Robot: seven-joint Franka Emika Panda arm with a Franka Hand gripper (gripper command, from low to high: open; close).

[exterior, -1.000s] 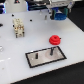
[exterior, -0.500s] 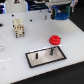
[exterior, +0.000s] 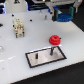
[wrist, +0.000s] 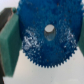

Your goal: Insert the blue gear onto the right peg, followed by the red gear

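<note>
We find the blue gear [wrist: 46,34] filling most of the wrist view, its teeth sharp along the lower rim and its small centre hole plainly visible. It is clamped between the two green fingers [wrist: 10,44], one pressing at each side of the disc, so the gripper [wrist: 45,37] is grasping the gear. In the exterior view the same blue gear [exterior: 66,13] shows near the far edge of the table [exterior: 15,50], toward the exterior view's right, under the arm's dark and white end; the picture is blurred there but we can make out the fingers themselves.

The red gear [exterior: 54,38] is nearer the middle of the table. It lies on the table just behind a dark upright pin, which we take for the right peg [exterior: 52,50]. The peg rises from the white plate [exterior: 45,56] with its black border, lying on the white table.

Toward the exterior view's left stands a small pale block-like object [exterior: 18,27], well apart from the plate.
</note>
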